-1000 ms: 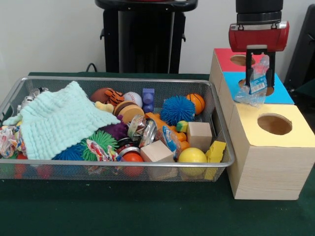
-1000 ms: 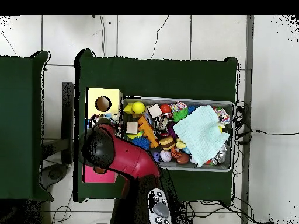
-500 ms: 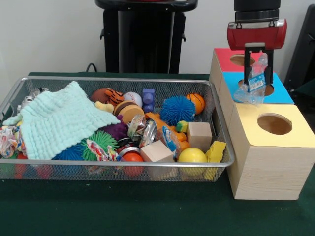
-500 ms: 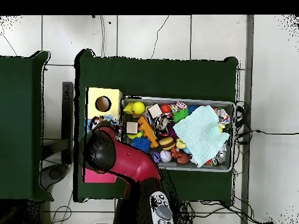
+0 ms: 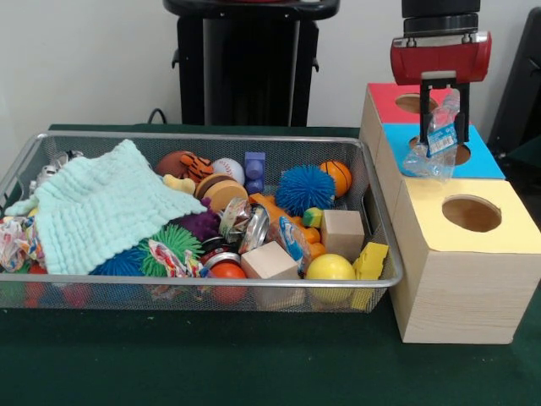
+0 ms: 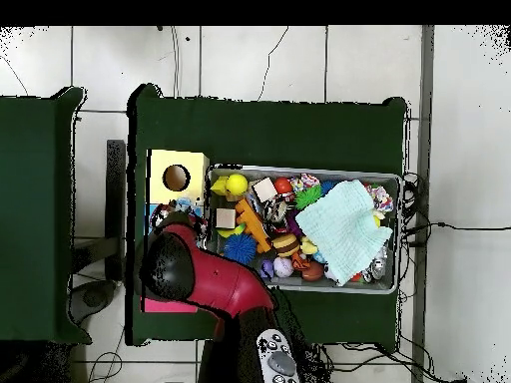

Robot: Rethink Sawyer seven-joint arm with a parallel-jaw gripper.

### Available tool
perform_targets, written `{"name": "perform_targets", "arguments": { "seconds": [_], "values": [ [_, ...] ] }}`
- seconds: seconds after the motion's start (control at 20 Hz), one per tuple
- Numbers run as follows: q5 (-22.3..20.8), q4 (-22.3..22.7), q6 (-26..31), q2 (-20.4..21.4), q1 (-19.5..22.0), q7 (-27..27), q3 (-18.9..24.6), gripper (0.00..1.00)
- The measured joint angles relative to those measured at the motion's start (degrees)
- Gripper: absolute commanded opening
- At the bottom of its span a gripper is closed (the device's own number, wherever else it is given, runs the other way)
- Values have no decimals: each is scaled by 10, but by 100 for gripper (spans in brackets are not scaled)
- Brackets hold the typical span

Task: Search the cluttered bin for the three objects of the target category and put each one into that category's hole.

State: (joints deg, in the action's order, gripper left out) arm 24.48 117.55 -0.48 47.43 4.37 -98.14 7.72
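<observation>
My gripper [image 5: 443, 127] hangs over the blue section [image 5: 482, 161] of the sorting box, above its hole [image 5: 456, 155]. It is shut on a clear plastic bottle [image 5: 435, 144] with a blue label, which dangles over the hole. The wire mesh bin [image 5: 203, 292] to the left holds mixed toys: a mint knitted cloth [image 5: 101, 207], a blue spiky ball [image 5: 304, 188], a yellow ball [image 5: 330, 267], wooden cubes [image 5: 342, 233]. In the overhead view the red arm [image 6: 200, 274] covers the gripper and the blue section.
The sorting box has a red section [image 5: 397, 101] at the back and a yellow section [image 5: 473, 216] in front, each with a round hole. The bin's right wall [image 5: 380, 220] stands close beside the box. A black pedestal [image 5: 245, 68] rises behind the bin.
The gripper with the bottle has hardly moved. The bin's contents have not moved.
</observation>
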Motion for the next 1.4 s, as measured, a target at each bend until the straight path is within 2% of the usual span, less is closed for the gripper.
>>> {"name": "perform_targets", "arguments": {
  "seconds": [1.05, 1.4],
  "values": [
    [-13, 32, -52, 9, 0, 0, 11, 0],
    [-51, 51, -99, 9, 21, 0, 36, 0]
  ]
}}
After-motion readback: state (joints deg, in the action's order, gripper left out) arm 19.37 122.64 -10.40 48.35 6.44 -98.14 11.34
